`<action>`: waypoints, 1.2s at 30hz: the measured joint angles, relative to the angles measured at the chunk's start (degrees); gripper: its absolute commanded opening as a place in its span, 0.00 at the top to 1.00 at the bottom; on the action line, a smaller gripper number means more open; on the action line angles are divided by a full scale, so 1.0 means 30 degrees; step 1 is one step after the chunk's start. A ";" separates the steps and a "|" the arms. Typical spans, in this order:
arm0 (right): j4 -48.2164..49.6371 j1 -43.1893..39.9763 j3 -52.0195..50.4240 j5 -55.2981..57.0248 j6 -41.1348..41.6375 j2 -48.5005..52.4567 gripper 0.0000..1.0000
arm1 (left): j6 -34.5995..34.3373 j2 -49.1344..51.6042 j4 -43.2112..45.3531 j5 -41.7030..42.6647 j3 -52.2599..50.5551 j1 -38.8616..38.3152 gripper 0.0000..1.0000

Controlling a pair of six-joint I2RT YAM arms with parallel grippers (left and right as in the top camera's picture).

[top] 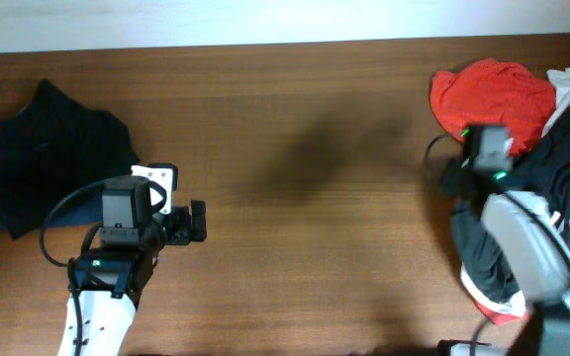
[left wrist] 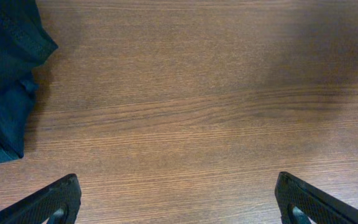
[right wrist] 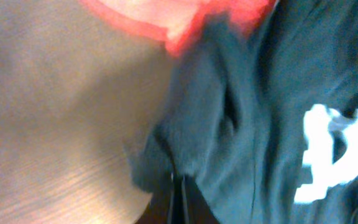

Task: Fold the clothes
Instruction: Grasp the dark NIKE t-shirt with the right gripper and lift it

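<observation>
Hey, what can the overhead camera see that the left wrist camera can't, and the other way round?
Only overhead: the red garment and the dark printed shirt, heaped at the right edge of the table. Only left wrist: a close look at the left gripper, its fingers spread wide over bare wood. Both: the dark clothes at the left, and the table.

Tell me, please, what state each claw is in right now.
Left claw: open, holding nothing.
Right claw: closed, pinching the edge of the dark grey garment; the view is blurred.
</observation>
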 measured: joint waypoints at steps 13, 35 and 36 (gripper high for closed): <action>-0.7781 -0.2674 0.6193 -0.0401 -0.0627 -0.2776 0.83 | 0.0000 -0.0007 0.0073 0.0036 0.0000 0.0000 0.01; -0.8065 -0.2688 0.2892 -0.2586 -0.1566 0.3949 0.59 | 0.0000 -0.0007 0.0058 0.0036 0.0007 0.0000 0.01; -0.7453 -0.2688 0.2586 -0.2572 -0.1399 0.3956 0.61 | 0.0000 -0.0007 0.0051 0.0036 0.0007 0.0000 0.01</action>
